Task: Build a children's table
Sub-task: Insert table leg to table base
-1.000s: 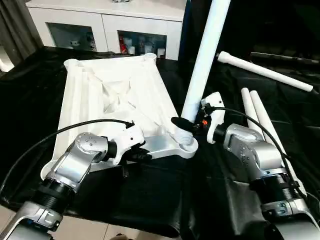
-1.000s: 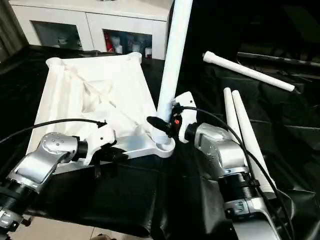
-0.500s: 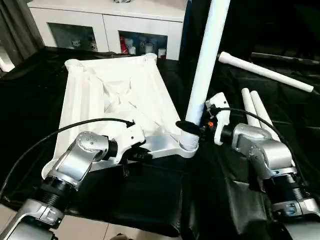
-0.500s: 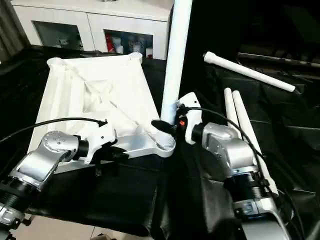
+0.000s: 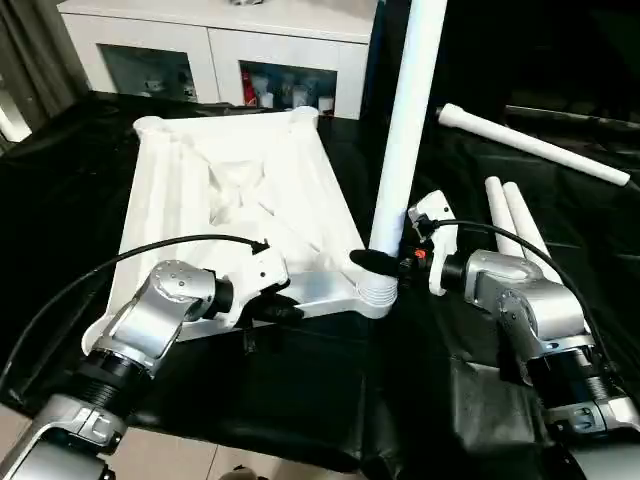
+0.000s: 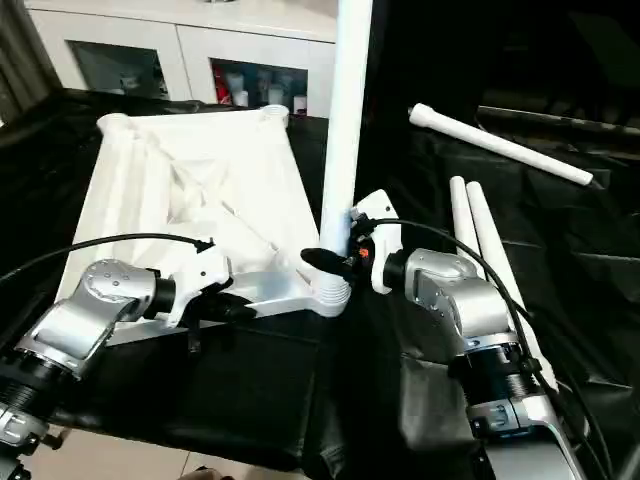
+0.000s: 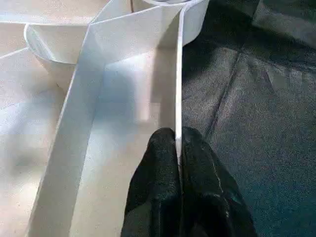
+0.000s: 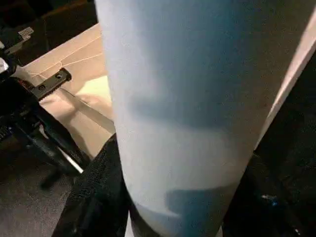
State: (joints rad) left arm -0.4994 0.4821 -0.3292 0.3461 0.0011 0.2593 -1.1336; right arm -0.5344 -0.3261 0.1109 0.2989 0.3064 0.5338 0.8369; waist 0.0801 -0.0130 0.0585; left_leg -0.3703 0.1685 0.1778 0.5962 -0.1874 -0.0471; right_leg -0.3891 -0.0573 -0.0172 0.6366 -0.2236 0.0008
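Centre frame, the right gripper (image 5: 385, 265) has its fingers clamped on the upright leg (image 5: 405, 120), whose foot sits in the near corner socket (image 5: 378, 292) of the white table (image 5: 230, 190). The left gripper (image 7: 178, 148) pinches the rim wall. Keep the leg vertical, press straight down, brace the rim firmly

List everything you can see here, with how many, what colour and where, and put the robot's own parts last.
tabletop: 1, white, upside down on the black cloth
upright leg: 1, white, standing in the tabletop's near right corner socket
loose legs: 3, white, lying on the cloth at right
cloth: 1, black, under everything
cabinet: 1, white, glass doors, behind
left gripper: 1, black, pinching the tabletop's near rim
right gripper: 1, black, gripping the upright leg's base
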